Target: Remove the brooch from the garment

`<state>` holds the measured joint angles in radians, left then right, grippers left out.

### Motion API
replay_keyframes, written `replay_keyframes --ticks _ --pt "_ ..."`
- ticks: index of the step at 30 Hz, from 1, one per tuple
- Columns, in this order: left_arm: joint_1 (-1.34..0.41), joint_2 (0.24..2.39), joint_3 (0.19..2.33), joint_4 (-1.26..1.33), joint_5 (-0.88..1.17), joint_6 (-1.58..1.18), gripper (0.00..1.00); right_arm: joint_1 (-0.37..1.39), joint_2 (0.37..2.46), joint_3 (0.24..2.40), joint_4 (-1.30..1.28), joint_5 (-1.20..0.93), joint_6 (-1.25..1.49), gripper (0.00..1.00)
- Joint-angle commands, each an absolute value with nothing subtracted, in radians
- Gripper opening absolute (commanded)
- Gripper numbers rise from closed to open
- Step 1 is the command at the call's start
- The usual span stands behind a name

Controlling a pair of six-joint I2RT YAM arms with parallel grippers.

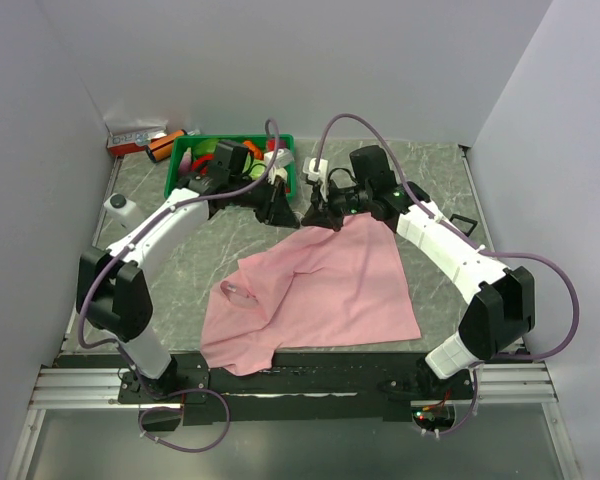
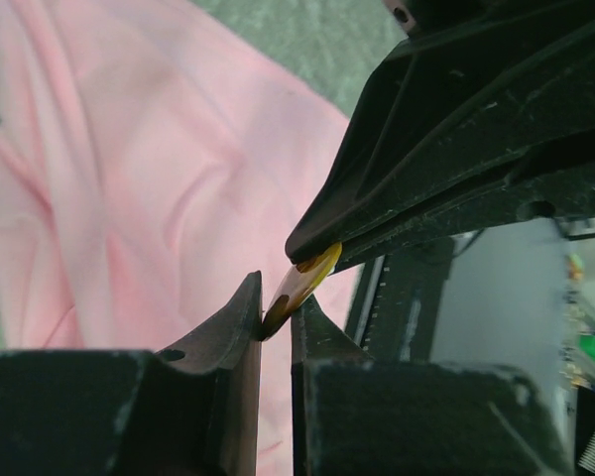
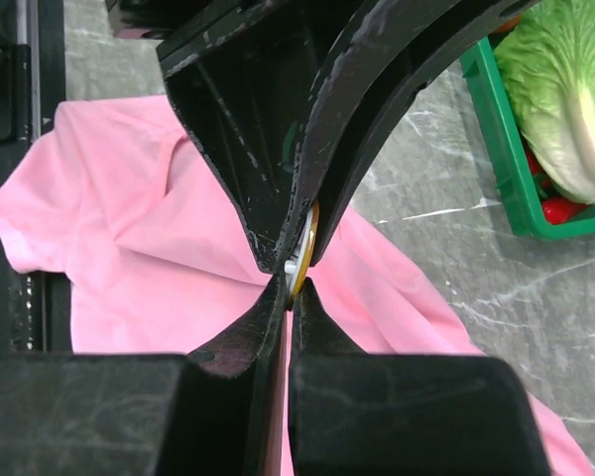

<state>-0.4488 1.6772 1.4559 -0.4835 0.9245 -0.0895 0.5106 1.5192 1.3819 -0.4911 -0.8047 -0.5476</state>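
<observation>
My left gripper (image 2: 276,309) pinches the brooch (image 2: 312,273) edge-on; my right gripper (image 3: 290,297) pinches it too, just beside those tips — well above the garment, so the brooch is already free.

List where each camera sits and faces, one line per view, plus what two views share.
Top external: above and behind the bases, looking down on the table; left arm and right arm meet over the garment.
Left wrist: on the left arm, facing along its fingers to the pinched brooch; right gripper enters upper right.
Right wrist: on the right arm, facing along its fingers; left gripper enters from above.
Shared: both wrist views show brooch and garment.
</observation>
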Motion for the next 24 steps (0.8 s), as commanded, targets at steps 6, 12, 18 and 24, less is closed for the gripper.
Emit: replay_keyframes --ticks 6,12,18,24 --pt "-0.485 1.666 1.506 -0.44 0.542 -0.012 0.13 0.637 1.463 1.44 -0.411 -1.106 -0.557 0.0" --pt "-0.485 1.641 1.496 -0.437 0.549 -0.011 0.16 0.638 1.468 1.44 -0.407 -1.095 -0.554 0.0" --pt "-0.468 1.585 1.488 -0.478 0.629 0.083 0.63 0.569 1.467 1.388 -0.33 -1.078 -0.425 0.0" --pt "-0.384 1.459 1.434 -0.515 0.8 0.152 0.99 0.43 1.421 1.333 -0.351 -1.062 -0.342 0.0"
